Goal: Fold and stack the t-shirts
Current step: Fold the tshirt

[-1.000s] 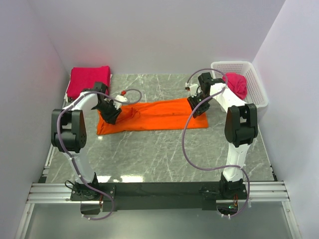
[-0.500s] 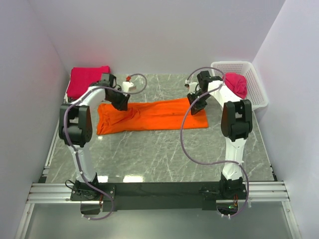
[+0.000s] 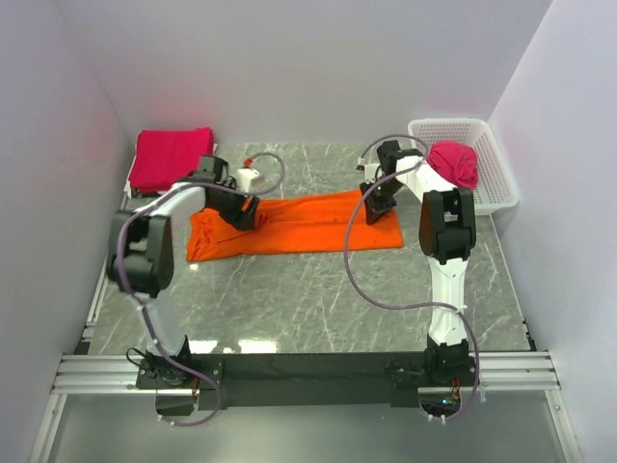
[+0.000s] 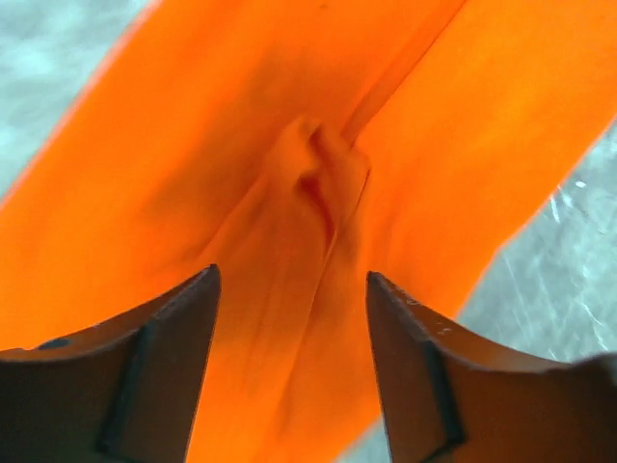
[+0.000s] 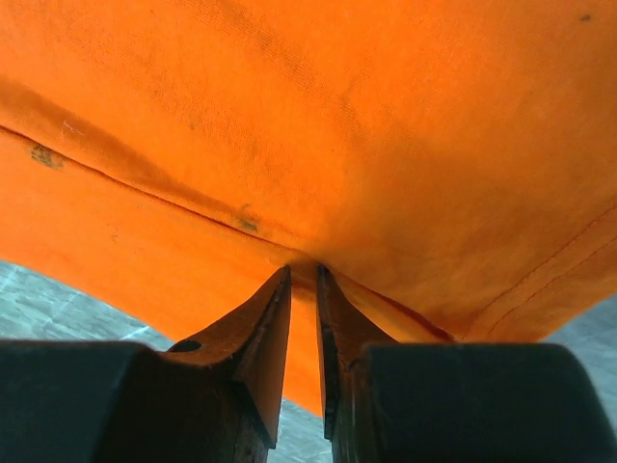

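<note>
The bright orange t-shirt [image 3: 299, 224] lies folded lengthwise as a long strip across the marble table. My left gripper [image 3: 247, 212] hovers open over its left part, with bunched cloth [image 4: 323, 183] beyond the fingertips [image 4: 204, 289]. My right gripper [image 3: 376, 205] is shut on a fold of the orange t-shirt [image 5: 318, 145] at its right end. A folded crimson-pink t-shirt [image 3: 172, 157] lies at the back left. Another crimson-pink t-shirt [image 3: 455, 162] sits crumpled in the basket.
The white lattice basket [image 3: 490, 166] stands at the back right against the wall. White walls close in the left, back and right sides. Bare marble table [image 3: 318, 299] shows in front of the orange shirt.
My left gripper has moved right over the shirt, from its left end toward the middle. My right gripper has come down on the shirt's right end.
</note>
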